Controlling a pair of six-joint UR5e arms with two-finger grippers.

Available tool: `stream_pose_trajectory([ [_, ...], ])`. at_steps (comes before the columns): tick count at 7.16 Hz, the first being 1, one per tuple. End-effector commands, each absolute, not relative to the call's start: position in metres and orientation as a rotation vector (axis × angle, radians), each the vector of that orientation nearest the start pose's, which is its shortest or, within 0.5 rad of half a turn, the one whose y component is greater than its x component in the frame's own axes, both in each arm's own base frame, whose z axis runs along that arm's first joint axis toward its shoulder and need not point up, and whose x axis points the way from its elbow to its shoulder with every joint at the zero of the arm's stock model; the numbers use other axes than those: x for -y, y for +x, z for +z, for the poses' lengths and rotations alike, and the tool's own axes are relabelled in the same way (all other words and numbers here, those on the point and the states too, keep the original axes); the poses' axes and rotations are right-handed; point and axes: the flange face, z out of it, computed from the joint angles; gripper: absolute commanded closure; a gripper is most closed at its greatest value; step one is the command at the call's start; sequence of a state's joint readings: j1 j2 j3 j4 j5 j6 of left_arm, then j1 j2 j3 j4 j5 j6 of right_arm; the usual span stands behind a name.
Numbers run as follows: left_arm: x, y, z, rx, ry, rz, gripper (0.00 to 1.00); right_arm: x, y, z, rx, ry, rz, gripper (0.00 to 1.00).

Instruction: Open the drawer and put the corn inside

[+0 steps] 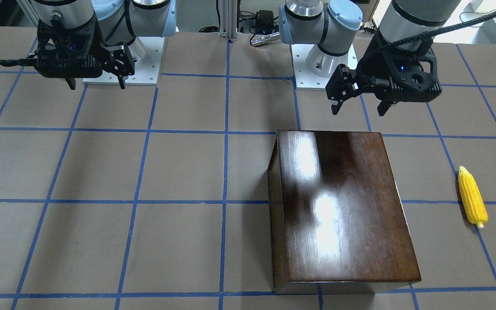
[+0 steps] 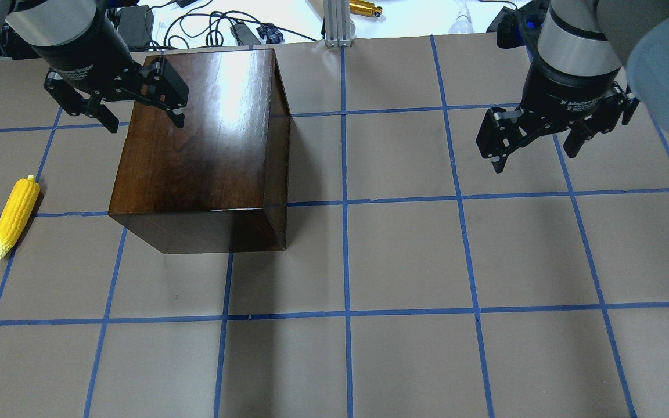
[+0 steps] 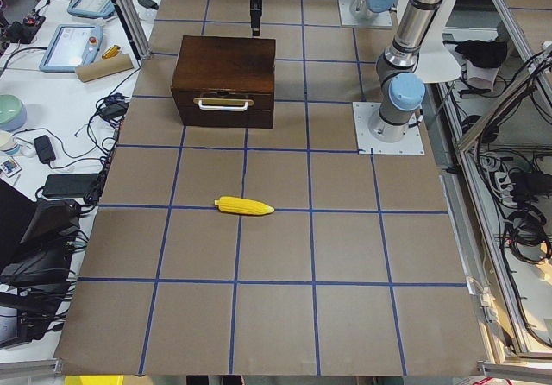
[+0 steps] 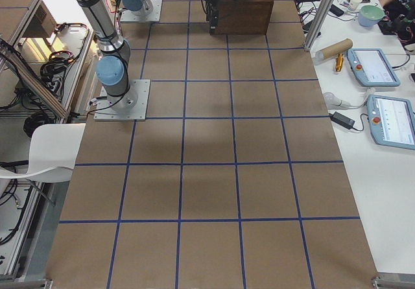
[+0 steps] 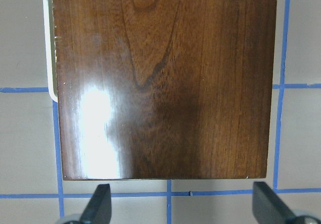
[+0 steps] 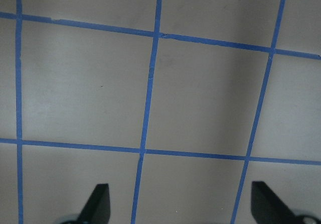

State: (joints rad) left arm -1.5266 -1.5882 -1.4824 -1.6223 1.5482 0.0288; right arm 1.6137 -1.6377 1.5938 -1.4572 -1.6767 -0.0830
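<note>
Nearest the table's left end, the corn [image 3: 244, 205] is just lying on the table [image 3: 345, 255], well apart from the dark box [image 3: 226, 66]. The box's drawer [image 3: 222, 109] is pushed in, pull facing the corn. The left gripper [image 2: 144, 123] hangs over the box, fingers spread and empty, and further along the right gripper [image 2: 533, 160] hangs over the table the same way.

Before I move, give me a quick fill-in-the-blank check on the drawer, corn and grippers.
The drawer is ___.
The corn lies on the ___.
Both the left gripper and right gripper are ___ and empty.
The box stands nearer the ___ arm.
Missing words: shut; table; open; left.
</note>
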Motion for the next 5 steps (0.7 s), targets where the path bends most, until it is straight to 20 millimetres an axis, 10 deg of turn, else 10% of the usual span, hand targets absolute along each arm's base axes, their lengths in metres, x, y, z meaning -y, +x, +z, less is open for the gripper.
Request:
stream_pose_trajectory([
  [1,0.512,-0.069,0.52,-3.148,-0.093,-0.03,0.0,0.451,0.142,0.498,-3.237,-0.21,0.118,0.0],
  [5,0.52,0.093,0.511,-3.151,-0.252,-0.014,0.0,0.451,0.142,0.498,-3.237,-0.212,0.118,0.0],
])
